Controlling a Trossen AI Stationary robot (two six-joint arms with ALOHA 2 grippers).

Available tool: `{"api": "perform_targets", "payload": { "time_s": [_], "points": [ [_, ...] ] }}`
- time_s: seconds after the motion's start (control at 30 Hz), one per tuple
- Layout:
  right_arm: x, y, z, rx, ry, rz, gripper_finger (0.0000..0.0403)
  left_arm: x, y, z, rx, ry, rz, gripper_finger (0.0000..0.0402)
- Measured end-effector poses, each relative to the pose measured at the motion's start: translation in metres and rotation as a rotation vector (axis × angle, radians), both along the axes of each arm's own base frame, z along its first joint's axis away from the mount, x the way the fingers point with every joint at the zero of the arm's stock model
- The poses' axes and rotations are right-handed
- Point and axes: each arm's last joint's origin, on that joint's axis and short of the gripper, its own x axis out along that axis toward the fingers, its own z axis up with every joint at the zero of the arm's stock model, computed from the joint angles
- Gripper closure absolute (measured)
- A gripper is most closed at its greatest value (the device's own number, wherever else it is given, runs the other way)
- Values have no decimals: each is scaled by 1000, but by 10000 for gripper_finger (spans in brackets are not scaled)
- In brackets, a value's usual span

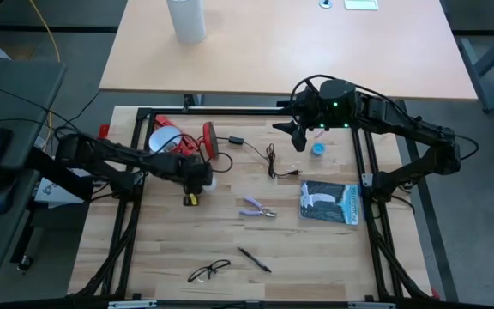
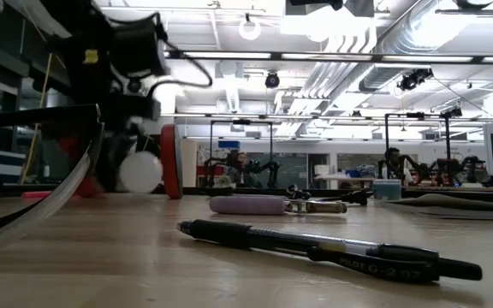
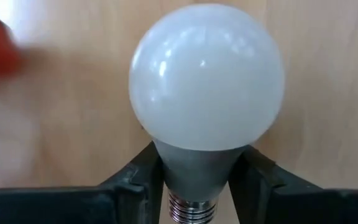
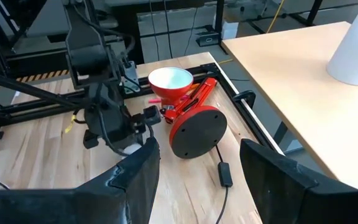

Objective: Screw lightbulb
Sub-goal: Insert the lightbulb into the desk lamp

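The white frosted lightbulb (image 3: pixel 207 74) sits between the fingers of my left gripper (image 3: pixel 197 177). It also shows in the low view (image 2: pixel 139 171) and the high view (image 1: pixel 212 182), just to the near side of the red lamp (image 1: pixel 183 142). The lamp lies on its side on the table, its white-lined shade (image 4: pixel 171 81) to the left and its round red base (image 4: pixel 197 130) standing on edge. My right gripper (image 1: pixel 299 137) is open and empty, over the far right part of the table, to the right of the lamp. My left gripper pinches the bulb's grey neck (image 3: pixel 194 168) between its two fingers (image 3: pixel 145 177), just above the metal screw base (image 3: pixel 191 208). The screw base points back into the gripper and the globe points away, toward the table. Whether the globe touches the wood, I cannot tell.
The lamp's black cord (image 1: pixel 268 159) runs right from the base. Purple-handled pliers (image 1: pixel 257 209), a black pen (image 1: pixel 254 259), glasses (image 1: pixel 208 271), a black pouch (image 1: pixel 330 203) and a blue roll (image 1: pixel 317 148) lie on the table. A tall white cylinder (image 1: pixel 187 19) stands on the far desk.
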Motion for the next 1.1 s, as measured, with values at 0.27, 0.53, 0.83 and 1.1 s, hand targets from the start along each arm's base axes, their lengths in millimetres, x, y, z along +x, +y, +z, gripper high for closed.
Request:
{"api": "perform_targets", "payload": {
  "time_s": [0.27, 0.53, 0.83, 1.1],
  "points": [
    [0, 0, 0, 0, 0, 0, 187, 1, 1, 63, 18, -281, 87, 276],
    [3, -1, 3, -12, -50, 0, 187, -56, 13, 132, 221, -895, 609, 276],
    [27, -8, -2, 22, -130, -48, 192, -90, 17, 115, 253, -1131, 961, 276],
    [121, -45, -73, 318, -240, -134, 225, -94, 17, 165, 271, -1362, 923, 276]
  ]
}}
